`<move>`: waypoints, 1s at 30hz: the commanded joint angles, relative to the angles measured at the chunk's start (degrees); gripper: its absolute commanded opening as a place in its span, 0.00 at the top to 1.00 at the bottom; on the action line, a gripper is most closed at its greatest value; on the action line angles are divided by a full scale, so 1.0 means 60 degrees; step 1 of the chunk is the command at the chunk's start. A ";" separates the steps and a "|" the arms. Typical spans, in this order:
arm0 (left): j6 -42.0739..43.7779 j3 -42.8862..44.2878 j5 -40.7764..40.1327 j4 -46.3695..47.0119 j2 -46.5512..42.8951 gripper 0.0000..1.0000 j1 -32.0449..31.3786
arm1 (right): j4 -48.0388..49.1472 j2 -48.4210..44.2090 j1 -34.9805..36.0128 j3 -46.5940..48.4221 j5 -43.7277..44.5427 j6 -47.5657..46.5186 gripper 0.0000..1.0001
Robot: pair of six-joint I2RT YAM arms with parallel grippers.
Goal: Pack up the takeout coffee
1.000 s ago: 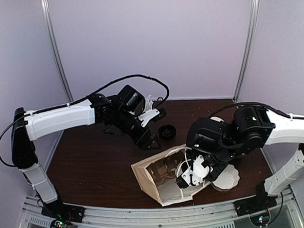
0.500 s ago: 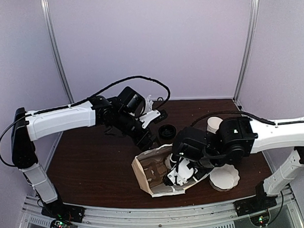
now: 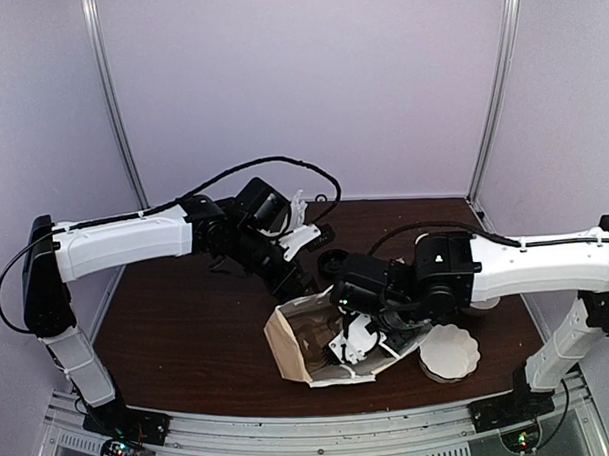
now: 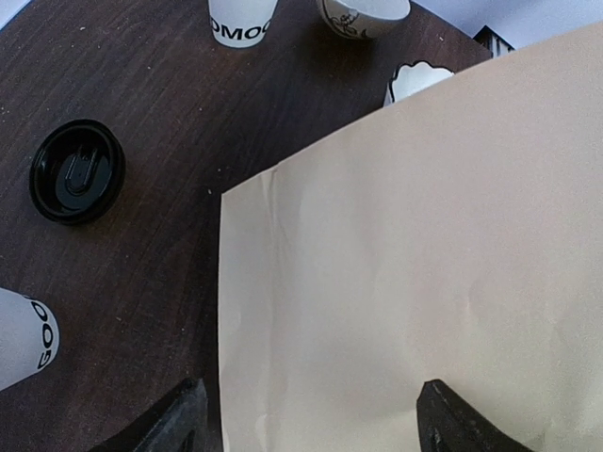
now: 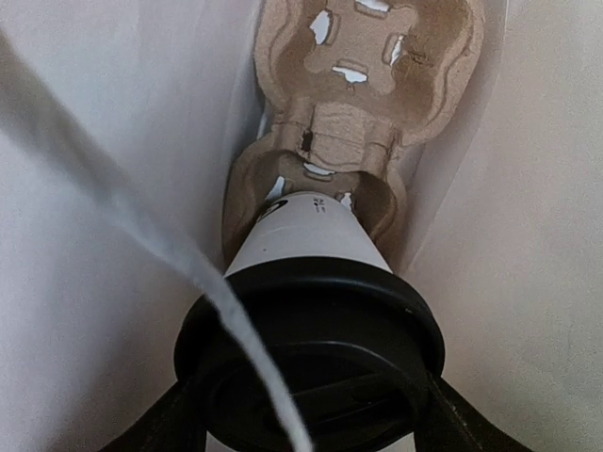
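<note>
The takeout coffee [image 5: 303, 247], a white cup with a black lid [image 5: 311, 339], is clamped between my right gripper's [image 5: 311, 414] fingers. It is inside the tan paper bag [image 3: 300, 340], with its base just above a cardboard cup carrier [image 5: 363, 66] in the bag's bottom. In the top view my right gripper [image 3: 354, 338] reaches into the bag's open mouth. My left gripper [image 4: 311, 419] is open over the bag's upper side [image 4: 424, 245]; one finger is over the table and the other over the paper. In the top view it [image 3: 298, 282] sits at the bag's far edge.
A loose black lid [image 4: 77, 171] lies on the brown table [image 3: 188, 332] behind the bag. Unlidded white cups [image 4: 243, 19] stand beyond it, and another [image 4: 24, 337] is at the left. A white scalloped bowl stands right of the bag. A white bag string [image 5: 141, 226] crosses the right wrist view.
My right gripper has moved left and deeper into the bag with the cup. The bag's mouth has shifted and stands more open. The left arm has hardly moved.
</note>
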 commanded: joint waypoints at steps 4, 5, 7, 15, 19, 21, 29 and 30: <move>0.0098 -0.0219 -0.0154 0.0189 -0.0450 0.19 0.0205 | -0.1736 0.0947 -0.0429 0.1614 -0.1751 0.0557 0.43; 0.0098 -0.0221 -0.0205 0.0137 -0.0534 0.19 0.0261 | -0.1867 0.1035 -0.0448 0.1811 -0.1981 0.0583 0.43; 0.0084 -0.0217 -0.0290 0.0003 -0.0735 0.19 0.0379 | -0.2212 0.1224 -0.0444 0.2190 -0.2354 0.0637 0.43; 0.0156 -0.0246 -0.0767 -0.0503 -0.1374 0.19 0.0751 | -0.3410 0.1673 -0.0463 0.2618 -0.3473 0.1061 0.43; 0.0142 -0.0323 -0.0924 -0.0590 -0.1584 0.19 0.0779 | -0.2965 0.1791 -0.0510 0.2433 -0.2529 0.1150 0.43; 0.0142 -0.0320 -0.0957 -0.0640 -0.1606 0.19 0.0790 | -0.2912 0.1904 -0.0597 0.2521 -0.2187 0.1204 0.43; 0.0230 -0.0164 -0.0955 -0.0691 -0.1441 0.19 0.0856 | -0.3298 0.2595 -0.1131 0.3142 -0.2161 0.1117 0.43; 0.0241 -0.0146 -0.0966 -0.0679 -0.1425 0.19 0.0870 | -0.3384 0.2723 -0.1177 0.3259 -0.2243 0.1087 0.43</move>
